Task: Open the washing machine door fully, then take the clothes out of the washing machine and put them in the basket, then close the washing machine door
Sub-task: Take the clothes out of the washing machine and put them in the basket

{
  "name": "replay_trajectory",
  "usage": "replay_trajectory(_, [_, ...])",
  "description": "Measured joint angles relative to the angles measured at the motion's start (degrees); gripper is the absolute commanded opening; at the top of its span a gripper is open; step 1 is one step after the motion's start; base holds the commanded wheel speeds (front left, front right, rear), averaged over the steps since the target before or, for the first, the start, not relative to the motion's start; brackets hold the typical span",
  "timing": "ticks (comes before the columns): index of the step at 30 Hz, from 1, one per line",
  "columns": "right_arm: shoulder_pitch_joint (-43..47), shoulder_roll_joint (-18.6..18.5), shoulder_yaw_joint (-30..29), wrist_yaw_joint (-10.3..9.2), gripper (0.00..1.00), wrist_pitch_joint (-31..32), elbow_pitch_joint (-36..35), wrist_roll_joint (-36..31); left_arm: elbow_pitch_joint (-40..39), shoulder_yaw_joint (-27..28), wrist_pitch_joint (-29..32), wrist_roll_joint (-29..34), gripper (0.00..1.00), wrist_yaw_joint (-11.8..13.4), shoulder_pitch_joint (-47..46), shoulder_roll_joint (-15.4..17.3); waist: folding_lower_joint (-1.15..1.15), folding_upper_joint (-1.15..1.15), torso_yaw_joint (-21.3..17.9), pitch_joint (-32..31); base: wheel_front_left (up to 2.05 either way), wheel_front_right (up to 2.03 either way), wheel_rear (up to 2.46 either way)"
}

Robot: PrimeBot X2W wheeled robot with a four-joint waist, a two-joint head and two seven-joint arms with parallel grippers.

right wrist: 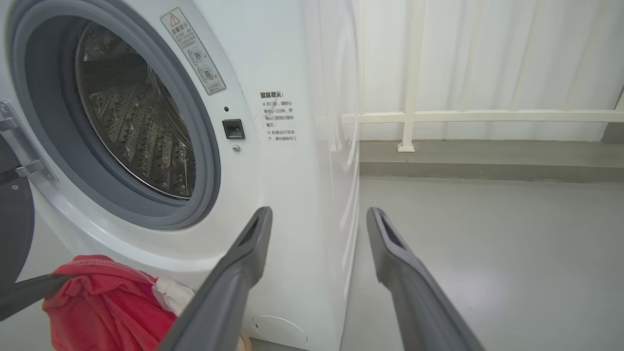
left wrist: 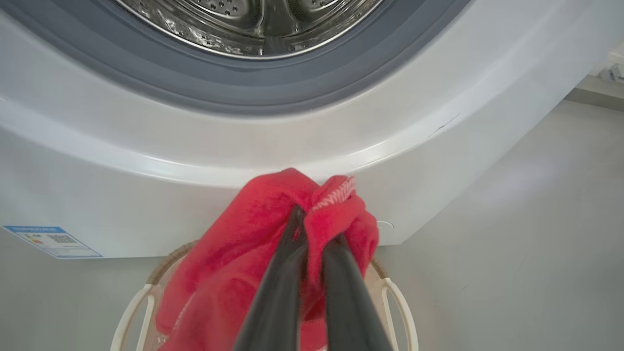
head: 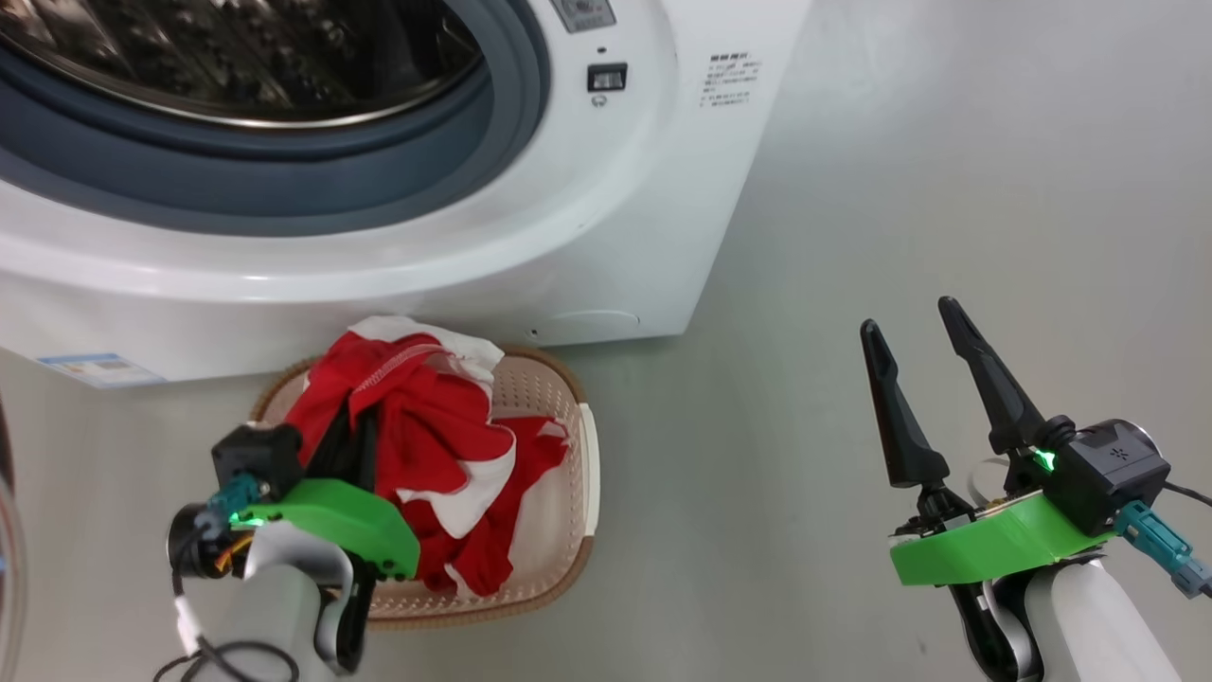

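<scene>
Looking down from the head, the left gripper [head: 355, 445] is clenched on the red clothes [head: 426, 426], draped into the basket [head: 544, 398]; the right gripper [head: 923, 350] hangs spread, empty. Left wrist: the bundle rides high over the back rim [left wrist: 165, 263], so releasing here may spill it. Right wrist: the washing machine [right wrist: 292, 195] gapes, its drum [right wrist: 136, 122] apparently bare.

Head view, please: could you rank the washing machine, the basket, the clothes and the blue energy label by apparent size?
1. washing machine, largest by far.
2. basket and clothes: near alike; the clothes sit bunched above it, nearer the camera, so I won't rank them.
3. blue energy label, smallest.
</scene>
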Motion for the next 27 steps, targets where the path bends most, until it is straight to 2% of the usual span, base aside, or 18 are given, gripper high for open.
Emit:
replay_trajectory(6, [-0.82, 0.0, 0.01, 0.0, 1.0, 0.0, -0.11, 0.0, 13.05, -1.78, 0.07, -3.28, 0.0, -0.29, -5.95, -0.29, 0.0, 0.0, -0.67, 2.87, 0.0, 0.0, 0.0])
replay_trajectory(12, [-2.2, 0.0, 0.09, 0.0, 1.0, 0.0, -0.52, 0.0, 22.47, -3.39, 0.07, -6.42, 0.0, -0.82, -11.11, -0.65, 0.0, 0.0, -1.02, 5.38, 0.0, 0.0, 0.0])
replay_trajectory(17, [-2.25, -0.01, 0.13, 0.0, 1.0, 0.0, -0.57, -0.01, 27.25, -5.76, 0.38, -8.81, 0.0, -1.81, -13.62, -0.88, 0.0, 0.0, -1.11, 7.22, 0.0, 0.0, 0.0])
replay_trajectory(27, [-3.75, -0.01, 0.3, 0.0, 1.0, 0.0, -1.03, -0.14, 31.62, -8.67, 6.14, -12.45, 0.0, -0.92, -15.77, -0.92, 0.0, 0.0, -1.48, 9.88, 0.0, 0.0, 0.0])
